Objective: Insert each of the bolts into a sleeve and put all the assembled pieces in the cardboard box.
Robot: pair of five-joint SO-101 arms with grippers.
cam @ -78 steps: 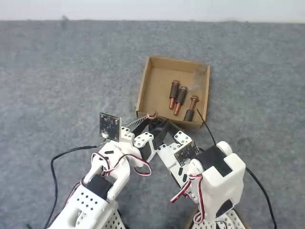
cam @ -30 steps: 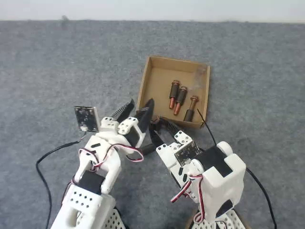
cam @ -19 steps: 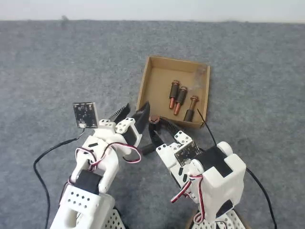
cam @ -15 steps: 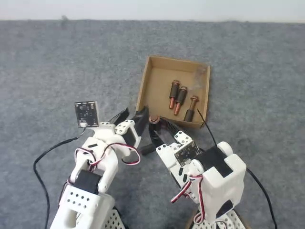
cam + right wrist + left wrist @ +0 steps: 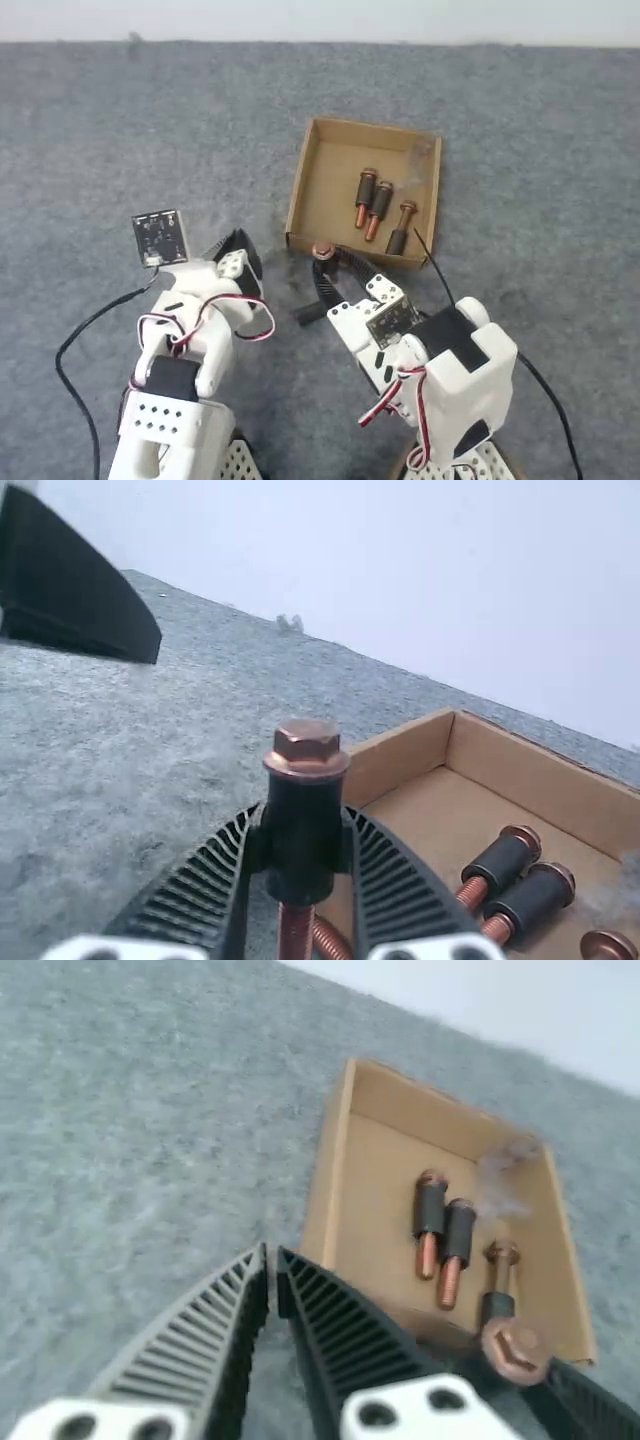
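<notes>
1 grey carpeted table (image 5: 120,140) carries everything. On it, the 2 arms stand side by side: the right arm (image 5: 450,360) is angled toward the cardboard box (image 5: 325,200), while the left arm (image 5: 185,350) sits off to its side, well apart from the box.

The box lies open, with 3 assembled pieces (image 5: 379,210) lying close together on its floor.

The right gripper (image 5: 300,825) is clamped on a black sleeve (image 5: 300,850). It holds the sleeve upright just at the box's near wall, on the outer side as far as the high view tells. The left gripper (image 5: 272,1260) has its jaws drawn almost together, with only a thin slit between them and nothing in it.

A copper bolt (image 5: 305,745) runs through the held sleeve. Its hex head sits on the sleeve's top and its shank pokes out below.

By this judgement, the 4th piece is assembled and only needs to go into the box.

Risks from here:
- The grip is on the sleeve alone, so tipping it far over on the way could let the bolt slide out.
- A low carry could knock the hanging shank against the near wall and shove the box.
- A release from too high could bounce the piece off the 3 already inside.
</notes>
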